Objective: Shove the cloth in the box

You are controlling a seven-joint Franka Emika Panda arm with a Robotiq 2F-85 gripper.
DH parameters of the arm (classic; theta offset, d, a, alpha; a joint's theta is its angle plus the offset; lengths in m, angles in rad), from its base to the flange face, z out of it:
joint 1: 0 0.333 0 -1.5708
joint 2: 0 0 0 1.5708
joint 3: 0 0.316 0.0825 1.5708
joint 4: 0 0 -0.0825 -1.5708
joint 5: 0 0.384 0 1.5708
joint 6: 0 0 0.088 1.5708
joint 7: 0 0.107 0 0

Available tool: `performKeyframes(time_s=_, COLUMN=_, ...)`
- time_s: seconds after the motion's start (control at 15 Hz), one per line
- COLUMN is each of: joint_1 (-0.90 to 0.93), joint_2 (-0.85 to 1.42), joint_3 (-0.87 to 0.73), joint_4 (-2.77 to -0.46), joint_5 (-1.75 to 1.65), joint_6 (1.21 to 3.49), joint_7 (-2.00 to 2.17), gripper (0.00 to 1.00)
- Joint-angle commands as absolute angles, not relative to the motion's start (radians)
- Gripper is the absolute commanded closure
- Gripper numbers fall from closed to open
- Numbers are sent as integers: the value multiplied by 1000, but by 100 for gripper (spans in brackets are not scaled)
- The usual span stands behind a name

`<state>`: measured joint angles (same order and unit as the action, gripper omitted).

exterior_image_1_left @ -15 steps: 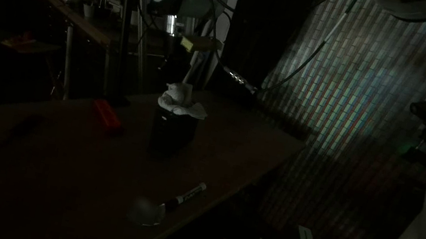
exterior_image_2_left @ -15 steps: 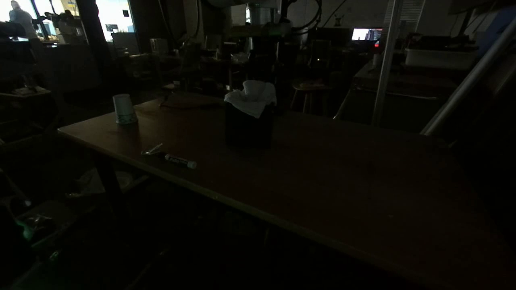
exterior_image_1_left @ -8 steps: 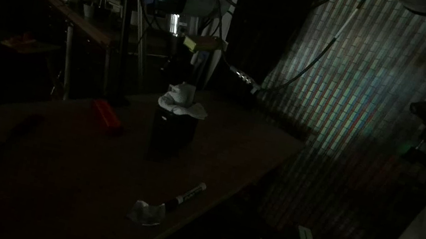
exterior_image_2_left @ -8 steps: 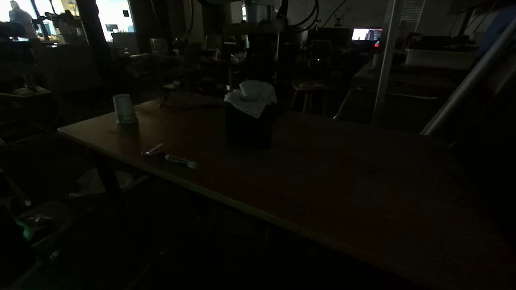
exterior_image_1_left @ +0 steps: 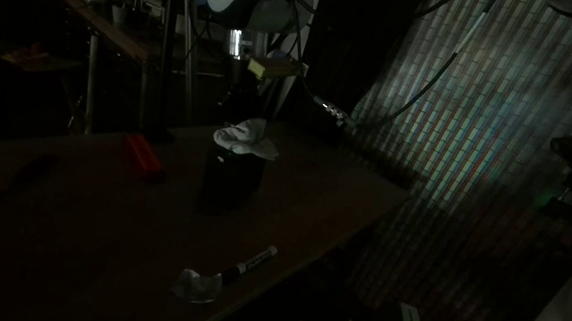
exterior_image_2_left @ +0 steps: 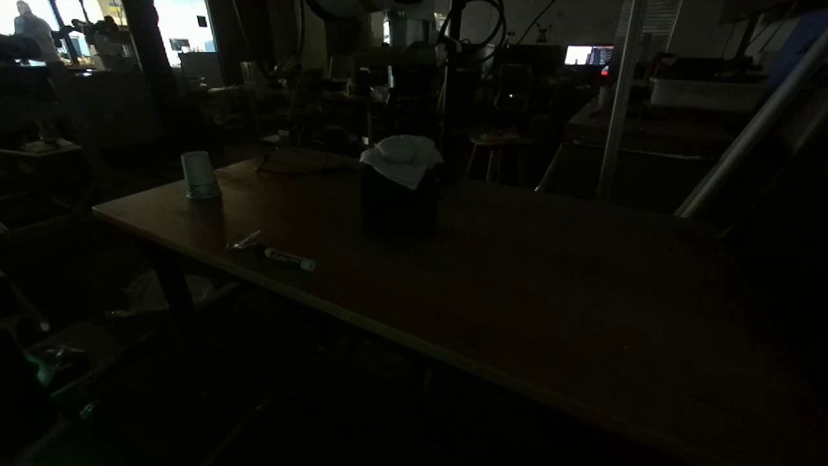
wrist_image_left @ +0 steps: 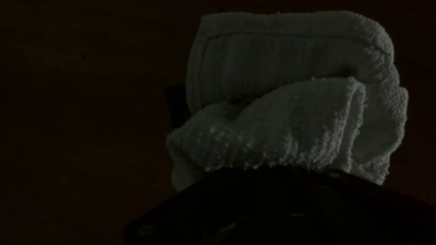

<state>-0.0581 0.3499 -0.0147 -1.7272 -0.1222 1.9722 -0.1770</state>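
The pale cloth (exterior_image_1_left: 245,139) is bunched over the top of the dark box (exterior_image_1_left: 233,177), and a corner of it hangs down the box's side in an exterior view (exterior_image_2_left: 407,162). Seen from the wrist, the cloth (wrist_image_left: 286,115) lies in folds with a hemmed flap at the far side; a dark corner of the box (wrist_image_left: 176,105) peeks out at its left. My gripper (wrist_image_left: 269,170) comes in from the bottom of that view, its dark shape overlapping the near fold. It is shut; darkness hides the fingertips and whether they touch the fabric.
On the table (exterior_image_2_left: 517,278) lie a marker (exterior_image_1_left: 258,258) beside crumpled clear plastic (exterior_image_1_left: 196,287), and a red object (exterior_image_1_left: 144,156) left of the box. A paper cup (exterior_image_2_left: 200,175) stands near a corner. The room is very dark.
The arm has shifted slightly sideways, and over the last half second it has come down. The cloth's upper folds have changed shape and sit lower and flatter. The box has not moved.
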Motion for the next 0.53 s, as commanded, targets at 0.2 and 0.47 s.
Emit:
performKeyframes(time_s=0.2, joint_1=-44, joint_2=319, joint_3=-22, joint_4=-1765, joint_5=-142, joint_6=1976, joint_7=-153, gripper=99)
performKeyframes(time_s=0.47, joint_1=-44, joint_2=351, joint_3=-17, joint_4=-1754, joint_5=-140, joint_6=1969, joint_7=-162, gripper=99)
